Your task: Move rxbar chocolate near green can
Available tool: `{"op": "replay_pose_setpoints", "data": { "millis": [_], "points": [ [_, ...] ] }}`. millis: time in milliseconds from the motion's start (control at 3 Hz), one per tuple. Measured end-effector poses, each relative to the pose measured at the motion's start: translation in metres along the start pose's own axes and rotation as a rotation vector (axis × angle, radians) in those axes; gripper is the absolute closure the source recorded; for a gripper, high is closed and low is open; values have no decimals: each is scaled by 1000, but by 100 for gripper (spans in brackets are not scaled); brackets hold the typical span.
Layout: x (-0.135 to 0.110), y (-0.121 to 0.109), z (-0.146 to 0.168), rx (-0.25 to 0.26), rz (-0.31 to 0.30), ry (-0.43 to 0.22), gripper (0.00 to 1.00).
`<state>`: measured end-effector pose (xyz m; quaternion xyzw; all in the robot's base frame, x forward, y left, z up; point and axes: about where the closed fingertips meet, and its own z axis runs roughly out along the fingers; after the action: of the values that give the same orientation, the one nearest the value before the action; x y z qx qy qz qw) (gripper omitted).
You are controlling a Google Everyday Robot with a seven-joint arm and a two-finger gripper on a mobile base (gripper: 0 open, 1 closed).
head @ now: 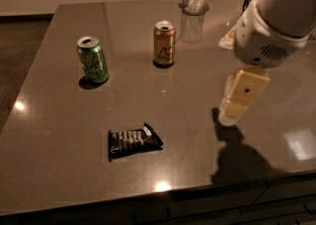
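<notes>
The rxbar chocolate (pixel 132 141), in a glossy black wrapper with white lettering, lies flat at near centre, its long side running left to right. The green can (pixel 92 59) stands upright farther back and left, well apart from it. The gripper (pixel 232 113) hangs to the right, clear of both.
</notes>
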<state>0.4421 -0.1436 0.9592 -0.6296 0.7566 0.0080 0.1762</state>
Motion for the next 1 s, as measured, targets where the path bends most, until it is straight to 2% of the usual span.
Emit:
{"op": "replay_pose_setpoints", "data": {
  "millis": [333, 667, 1000],
  "points": [
    [-34, 23, 24, -27, -43, -38, 0],
    [-73, 55, 62, -81, -86, -63, 0],
    [-96, 67, 87, -118, -103, -81, 0]
  ]
}}
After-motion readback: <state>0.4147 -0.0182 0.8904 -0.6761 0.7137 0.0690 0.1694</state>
